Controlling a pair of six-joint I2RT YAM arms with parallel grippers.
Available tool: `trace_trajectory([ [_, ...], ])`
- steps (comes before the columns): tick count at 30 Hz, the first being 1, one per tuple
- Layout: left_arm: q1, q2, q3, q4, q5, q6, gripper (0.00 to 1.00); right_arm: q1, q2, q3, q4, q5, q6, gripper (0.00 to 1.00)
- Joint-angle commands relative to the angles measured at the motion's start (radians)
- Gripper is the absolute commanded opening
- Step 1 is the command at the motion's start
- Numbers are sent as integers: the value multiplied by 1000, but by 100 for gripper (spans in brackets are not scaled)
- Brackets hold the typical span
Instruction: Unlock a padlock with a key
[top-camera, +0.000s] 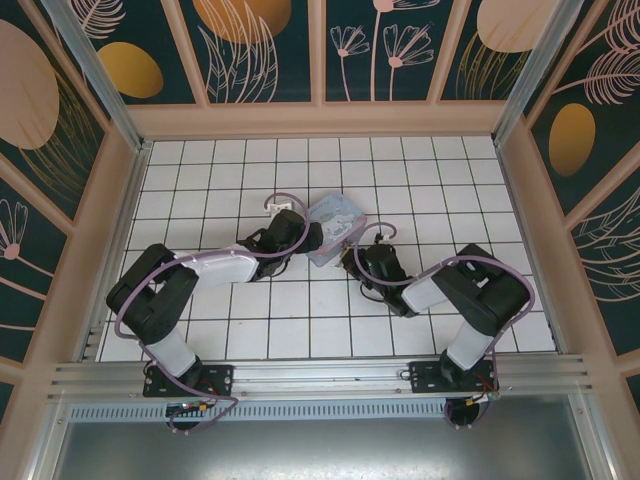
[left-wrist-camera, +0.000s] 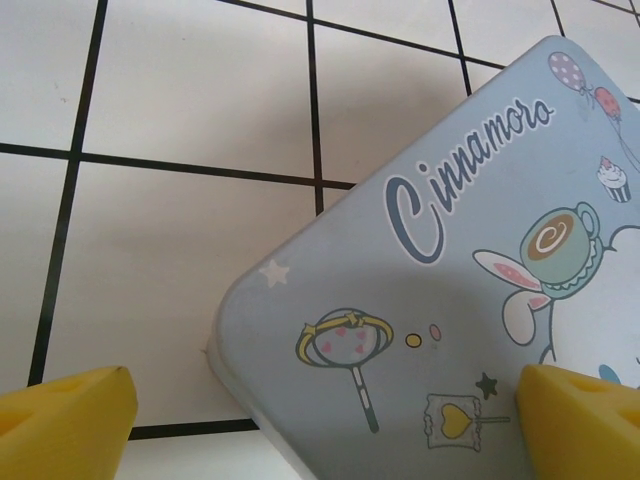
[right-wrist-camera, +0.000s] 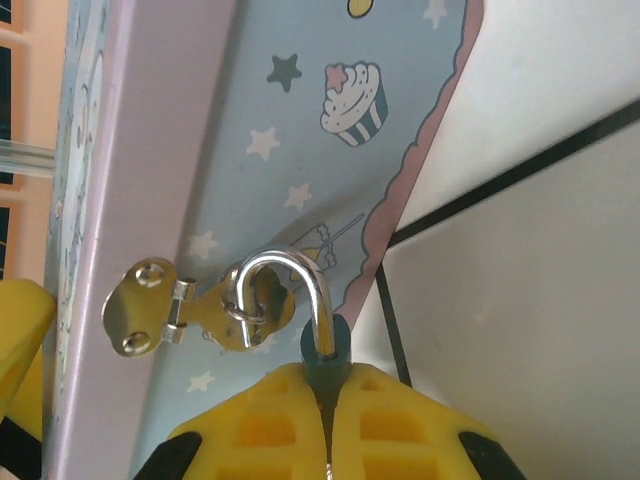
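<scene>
While I am watching from above, both arms are meeting at the pale blue tin (top-camera: 336, 222) in the middle of the tiled surface (top-camera: 200, 180). The left pincer (top-camera: 303, 236) is at its left side and the right pincer (top-camera: 352, 258) at its near edge.

On the left wrist camera, the left pincer (left-wrist-camera: 325, 420) is standing spread wide, straddling a corner of the tin, probably to steady it.

On the right wrist camera, the right pincer (right-wrist-camera: 328, 420) is pressing together on the padlock (right-wrist-camera: 322, 350), pinching its dark body where it is hanging from the tin's clasp (right-wrist-camera: 165, 312). Its long axis is running along the fingers, with the shackle pointing away and hooking through the clasp's ring.
</scene>
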Motion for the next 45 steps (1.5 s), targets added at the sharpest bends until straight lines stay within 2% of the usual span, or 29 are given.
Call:
trace_trajectory([
  [1, 5, 66, -44, -185, -9, 28, 95, -48, -18, 32, -58, -15, -81, 0],
  [12, 4, 99, -21, -190, 4, 27, 93, -191, 30, 227, -269, -240, -356, 0],
  [18, 4, 105, -1, -204, 5, 29, 94, -218, 23, 268, -320, -271, -377, 0],
  [23, 5, 115, 73, -248, -2, 41, 98, -207, -92, 173, -319, -269, -349, 0],
  [28, 4, 124, 199, -327, -42, 66, 99, -147, -243, 73, -366, -255, -328, 0],
  [35, 4, 90, 325, -417, -64, 82, 99, 46, -387, -24, -396, -202, -240, 0],
  [40, 5, 45, 358, -450, -56, 81, 99, 187, -367, -55, -304, -162, -155, 0],
  [45, 5, -39, 336, -467, -48, 74, 99, 321, -252, 8, -246, -131, -120, 0],
])
